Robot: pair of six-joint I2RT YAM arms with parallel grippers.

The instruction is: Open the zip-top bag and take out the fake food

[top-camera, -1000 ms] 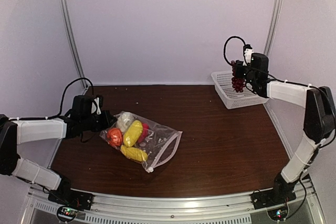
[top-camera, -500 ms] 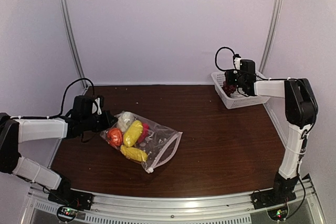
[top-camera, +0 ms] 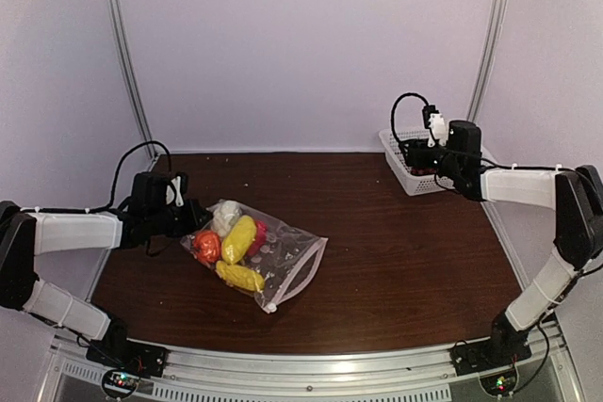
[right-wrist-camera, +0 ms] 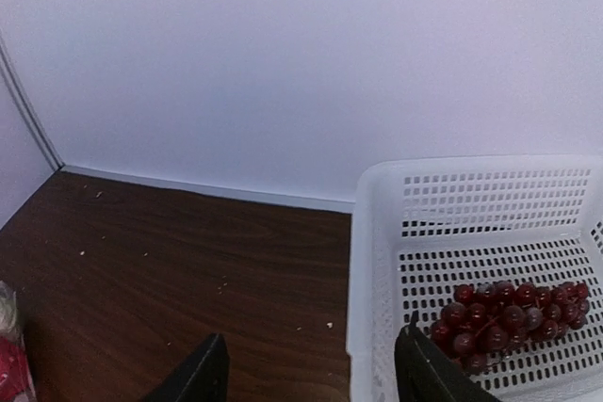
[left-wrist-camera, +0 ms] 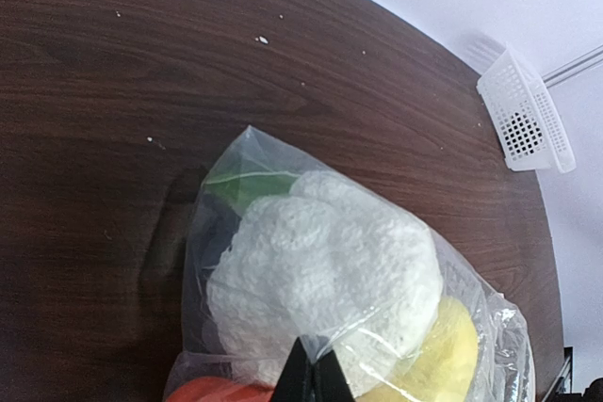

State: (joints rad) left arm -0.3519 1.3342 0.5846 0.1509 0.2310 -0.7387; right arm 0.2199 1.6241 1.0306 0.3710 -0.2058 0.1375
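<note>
No readable text, labels or numbers in any of my three feeds. The zip-top bag (top-camera: 283,261) shows a few faint pale marks on its clear face in the top view. They may be print, but they're too small and blurred to make out.
</note>
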